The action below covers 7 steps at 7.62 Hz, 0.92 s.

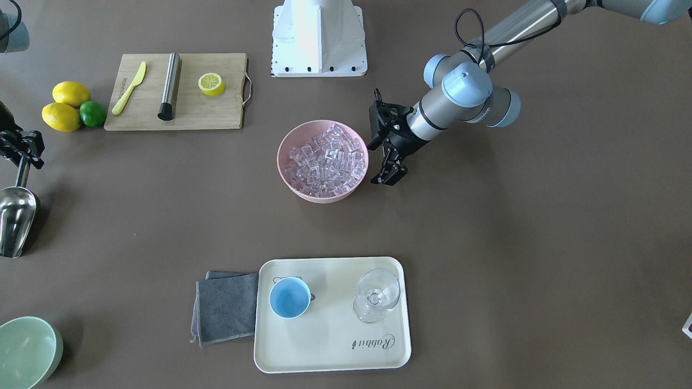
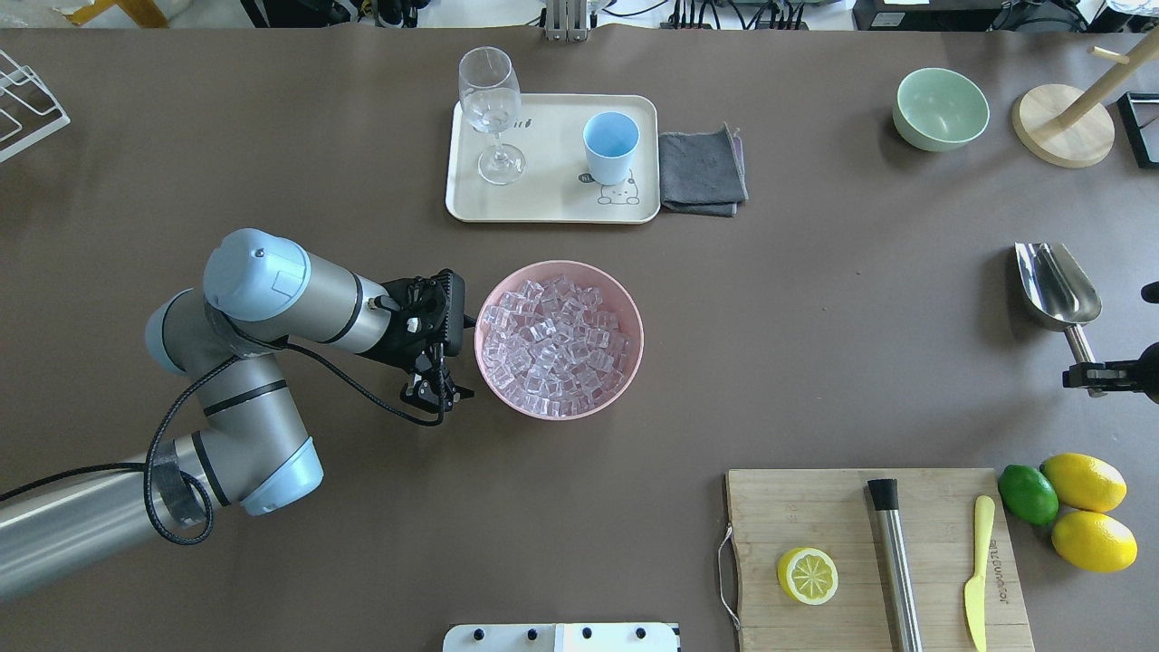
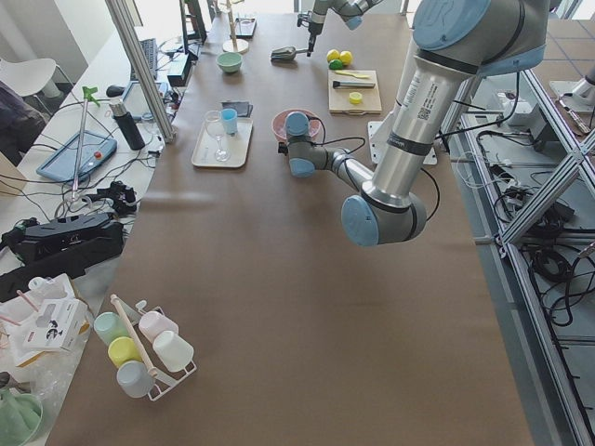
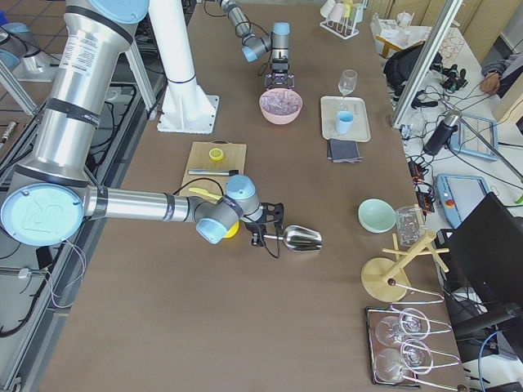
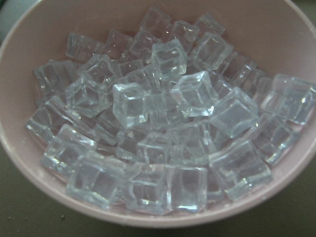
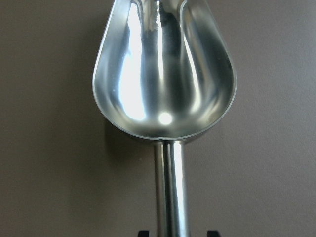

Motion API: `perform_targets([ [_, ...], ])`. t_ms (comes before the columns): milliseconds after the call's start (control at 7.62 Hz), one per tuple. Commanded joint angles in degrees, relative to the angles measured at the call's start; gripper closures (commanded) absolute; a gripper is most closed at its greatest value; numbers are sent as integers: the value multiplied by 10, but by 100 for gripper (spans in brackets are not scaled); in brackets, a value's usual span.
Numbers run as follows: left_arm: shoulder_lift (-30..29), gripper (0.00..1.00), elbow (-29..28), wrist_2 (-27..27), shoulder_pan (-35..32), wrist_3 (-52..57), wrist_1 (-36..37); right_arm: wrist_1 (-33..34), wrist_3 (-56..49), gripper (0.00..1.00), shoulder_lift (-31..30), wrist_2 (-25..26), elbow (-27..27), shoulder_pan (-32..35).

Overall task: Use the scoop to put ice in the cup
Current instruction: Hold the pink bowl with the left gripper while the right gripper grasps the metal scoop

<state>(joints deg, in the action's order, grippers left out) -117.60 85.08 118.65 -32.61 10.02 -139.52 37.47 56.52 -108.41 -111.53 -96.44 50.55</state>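
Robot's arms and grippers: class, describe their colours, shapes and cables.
The left arm and right arm are silver-grey tubes with rounded pale-blue joint caps. A black cable loops along the left arm. The left gripper and right gripper are black, with two jointed fingers.

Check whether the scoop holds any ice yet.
No: the scoop has a bare, shiny trough, while the ice lies in the bowl.

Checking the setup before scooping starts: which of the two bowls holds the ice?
The pink bowl in the middle, beside the left gripper, heaped with clear ice cubes. The pale green bowl off to the side is empty.
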Motion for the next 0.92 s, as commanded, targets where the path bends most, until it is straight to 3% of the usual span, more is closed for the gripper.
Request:
perform_targets([
  [0,0,1,0,0,-1,0,-1,1,1,100,0,0,-1,-1],
  [525,2,1,0,0,-1,0,-1,9,-89,100,-11,-56,-23,18],
  [787,4,1,0,0,-1,0,-1,118,-180,100,-9,-72,-90,67],
])
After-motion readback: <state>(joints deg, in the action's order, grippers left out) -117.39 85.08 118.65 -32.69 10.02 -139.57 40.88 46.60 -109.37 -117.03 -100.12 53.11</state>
